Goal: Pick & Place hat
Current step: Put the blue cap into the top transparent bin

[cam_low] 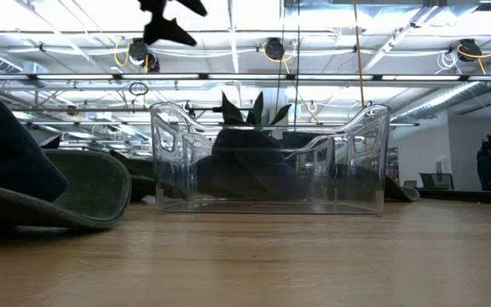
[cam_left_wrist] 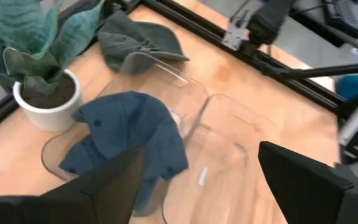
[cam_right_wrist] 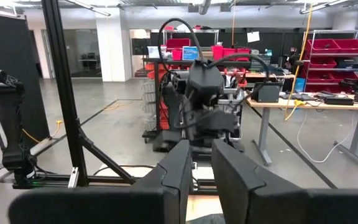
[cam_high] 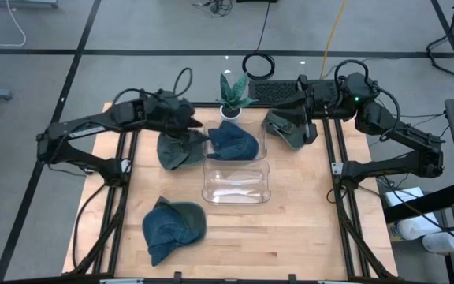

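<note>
Four hats lie on the light wooden desk [cam_high: 290, 205], which is edged by a black metal frame. At the near left a blue denim hat [cam_high: 172, 227] rests flat on the wood, its olive underside showing. Farther back the left gripper [cam_high: 198, 132] hovers above the desk's left rear, its fingers [cam_left_wrist: 104, 186] spread wide with nothing between them; under it lies a dark green hat [cam_high: 178, 150], just beside the bins. At the middle stand two clear plastic bins end to end: the far bin [cam_high: 252, 130] holds a blue hat [cam_high: 232, 141], the near bin [cam_high: 236, 182] holds nothing. A small white pot with a green plant [cam_high: 233, 96] sits at the desk's back edge, behind the far bin. To the right a grey-green hat [cam_high: 290, 128] lies at the rear right corner, with the right gripper [cam_high: 304, 118] above it; its fingers [cam_right_wrist: 173, 168] stand close together with only a narrow gap, and I cannot tell whether they touch the hat. Around the desk the floor is grey concrete crossed by dark lines and loose cables. Beyond are ceiling lights, workbenches and red storage bins, and a person [cam_low: 489, 166] at far right.
</note>
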{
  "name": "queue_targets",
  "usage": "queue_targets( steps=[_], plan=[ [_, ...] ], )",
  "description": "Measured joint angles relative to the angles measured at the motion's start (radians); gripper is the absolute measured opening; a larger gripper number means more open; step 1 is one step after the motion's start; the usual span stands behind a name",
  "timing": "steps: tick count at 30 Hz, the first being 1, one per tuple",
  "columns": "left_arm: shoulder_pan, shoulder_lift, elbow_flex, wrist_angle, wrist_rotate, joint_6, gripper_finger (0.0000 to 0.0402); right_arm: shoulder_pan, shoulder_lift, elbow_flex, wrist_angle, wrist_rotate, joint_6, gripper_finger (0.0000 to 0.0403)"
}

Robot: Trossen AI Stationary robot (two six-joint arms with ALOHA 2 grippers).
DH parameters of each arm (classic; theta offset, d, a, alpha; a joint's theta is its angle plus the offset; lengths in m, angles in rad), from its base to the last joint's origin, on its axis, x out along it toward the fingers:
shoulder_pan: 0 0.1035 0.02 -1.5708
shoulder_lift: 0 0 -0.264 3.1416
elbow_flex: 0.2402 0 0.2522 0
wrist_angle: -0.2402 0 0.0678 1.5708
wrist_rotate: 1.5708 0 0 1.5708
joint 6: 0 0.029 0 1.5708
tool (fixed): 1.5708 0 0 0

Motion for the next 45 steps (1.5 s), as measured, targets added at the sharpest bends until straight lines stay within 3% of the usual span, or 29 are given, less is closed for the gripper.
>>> queue_targets(
  steps=[8,19,32,39,45],
  plan=[
    [-0.028,-0.107,0.000,-0.176,0.081,-0.016,0.0324,0.000,0.000,0.000,0.000,0.000,0.000,0.0059],
    [-0.031,-0.183,0.000,-0.469,0.123,-0.180,0.0301,0.000,0.000,0.000,-0.001,0.000,0.000,0.0059],
    [-0.034,-0.215,-0.001,-0.818,0.149,-0.169,0.0315,0.000,0.000,0.000,-0.001,0.003,0.000,0.0059],
    [-0.086,-0.215,-0.004,-0.878,0.148,-0.171,0.0311,0.000,0.000,0.000,-0.001,0.003,0.031,0.0059],
    [-0.153,-0.215,-0.082,-0.878,0.148,-0.232,0.0307,0.000,0.000,0.000,-0.001,0.003,0.037,0.0059]
  ],
)
